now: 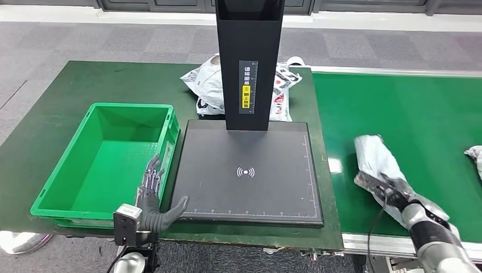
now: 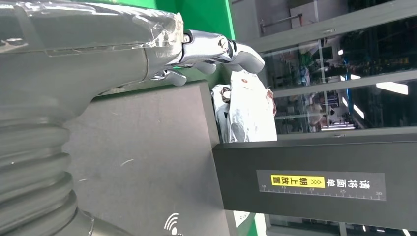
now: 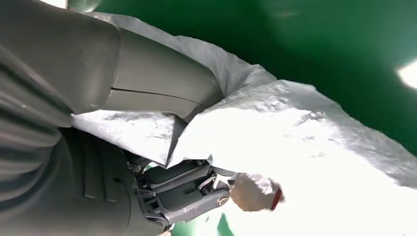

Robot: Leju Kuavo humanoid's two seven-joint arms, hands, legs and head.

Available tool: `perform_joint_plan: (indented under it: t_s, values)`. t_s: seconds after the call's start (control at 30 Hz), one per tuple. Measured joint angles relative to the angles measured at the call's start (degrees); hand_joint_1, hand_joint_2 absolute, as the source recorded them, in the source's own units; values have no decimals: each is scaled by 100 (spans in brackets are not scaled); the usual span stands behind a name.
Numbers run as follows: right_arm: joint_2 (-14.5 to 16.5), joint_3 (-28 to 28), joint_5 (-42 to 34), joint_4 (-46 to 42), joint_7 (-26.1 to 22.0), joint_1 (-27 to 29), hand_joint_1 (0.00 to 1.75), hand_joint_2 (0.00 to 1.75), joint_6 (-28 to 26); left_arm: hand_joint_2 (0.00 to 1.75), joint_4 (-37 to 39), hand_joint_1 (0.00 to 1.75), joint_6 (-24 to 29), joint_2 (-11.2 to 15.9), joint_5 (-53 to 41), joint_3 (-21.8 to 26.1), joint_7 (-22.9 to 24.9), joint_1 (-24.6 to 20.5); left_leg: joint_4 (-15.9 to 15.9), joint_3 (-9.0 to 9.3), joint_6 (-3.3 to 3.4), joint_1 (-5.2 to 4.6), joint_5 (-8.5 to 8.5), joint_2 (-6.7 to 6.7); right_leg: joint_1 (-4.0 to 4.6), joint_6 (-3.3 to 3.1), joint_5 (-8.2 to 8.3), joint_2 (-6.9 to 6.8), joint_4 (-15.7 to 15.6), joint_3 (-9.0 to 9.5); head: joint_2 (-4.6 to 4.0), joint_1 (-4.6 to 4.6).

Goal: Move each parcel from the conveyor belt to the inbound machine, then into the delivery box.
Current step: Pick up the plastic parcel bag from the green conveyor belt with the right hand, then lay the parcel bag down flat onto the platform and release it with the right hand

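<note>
The right robot hand [image 1: 398, 190] has its dark fingers closed around the near end of a crinkled, silvery-grey plastic parcel [image 1: 376, 158], a soft lumpy bag held up over the smooth green conveyor belt [image 1: 420, 114] at the right; the right wrist view shows the wrinkled film bunched between thumb and fingers [image 3: 189, 194]. The left robot hand [image 1: 156, 199] holds nothing, its fingers straight and spread, the thumb out toward the near left corner of the inbound machine [image 1: 247, 170], the fingers rising beside the right wall of the delivery box [image 1: 62, 170]. That machine is a flat, matt black square plate edged with fine white ruler marks and printed with a white wireless symbol at its centre; a black rectangular post [image 1: 249, 62] stands at its far edge, carrying a narrow label with white Chinese characters, a yellow patch and a scale. The box is a glossy green plastic crate with a ribbed rim, left of the plate on the dark green worktop [image 1: 57, 96]. Behind the post lie white plastic mailers [image 1: 207, 85] with black and red print too small to read. Another pale bag [image 1: 475, 154] pokes in at the belt's right edge.
</note>
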Motion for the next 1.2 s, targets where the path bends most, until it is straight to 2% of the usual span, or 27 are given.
perform_joint_plan:
  t_s: [0.07,0.2,0.27,0.43,0.67,0.8,1.03,1.2]
  values:
    - [113,-69,-320,-319,-63,22,175,175,-114,175,-44,0,56,-4,-23,3,-10,40,0,19,0,0,6,0,0,0,1,0,0,-10,0,0]
    - [301,-68,-662,-1275,374,236,175,175,-468,175,-83,0,104,-56,-130,7,11,103,0,26,-1,2,18,-26,2,-1,1,-27,1,-12,0,0]
    - [390,-45,-754,-1986,595,558,175,175,-658,175,-78,0,102,-107,-209,3,28,109,-1,24,-2,5,17,-37,5,-3,-2,-38,0,-10,0,-1]
    - [600,60,-404,-3913,1091,1624,175,175,-1358,175,-14,0,79,-224,-362,-25,56,70,-2,14,-5,7,6,-48,6,-3,-14,-48,0,-13,0,0]
    - [888,195,32,-5773,1240,2694,175,175,-1466,175,36,0,50,-244,-410,-121,75,54,-5,14,-6,7,3,-45,6,-4,-22,-46,0,-15,0,0]
    - [1024,387,270,-6310,1232,2950,175,175,-1341,175,60,0,13,-244,-410,-187,77,51,-6,17,-6,7,3,-36,6,-5,-22,-40,0,-15,0,0]
    - [1162,641,393,-6665,1162,3086,175,175,-1240,175,111,0,-2,-243,-410,-246,77,40,-6,17,-6,7,3,-34,6,-5,-21,-37,0,-13,0,0]
    - [1255,1352,592,-6628,1060,2961,175,175,-1023,175,185,0,-62,-248,-410,-285,73,-48,-8,17,-7,9,4,-30,8,-6,-21,-34,1,-15,0,0]
